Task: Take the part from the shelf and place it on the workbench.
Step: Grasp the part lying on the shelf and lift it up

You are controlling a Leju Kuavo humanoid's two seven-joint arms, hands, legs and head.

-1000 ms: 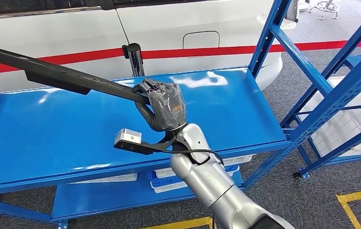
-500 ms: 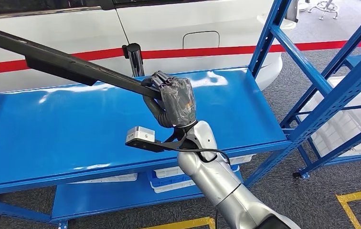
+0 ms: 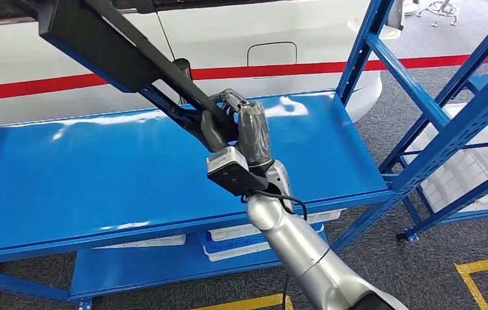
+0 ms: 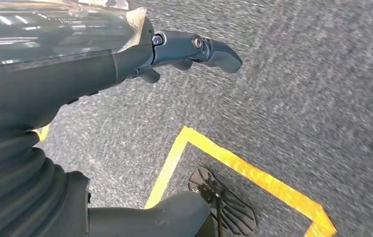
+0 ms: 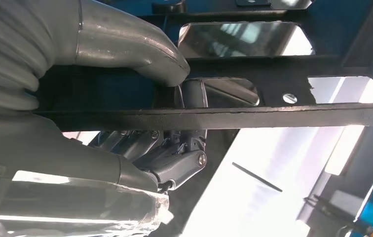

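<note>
Above the blue shelf [image 3: 99, 174], long black part [image 3: 132, 61] in right robot hand [image 3: 232, 126].

Right arm [image 3: 306, 252], lower centre of the head view: smooth silver shell, black cable looped beside the wrist. A grey box-shaped camera [image 3: 227, 169] sits on a black bracket. Right hand [image 3: 244, 132]: dark grey, wrapped in clear film (glossy). Left hand [image 4: 76, 54]: grey ribbed cover, visible screws at the fingers.
</note>
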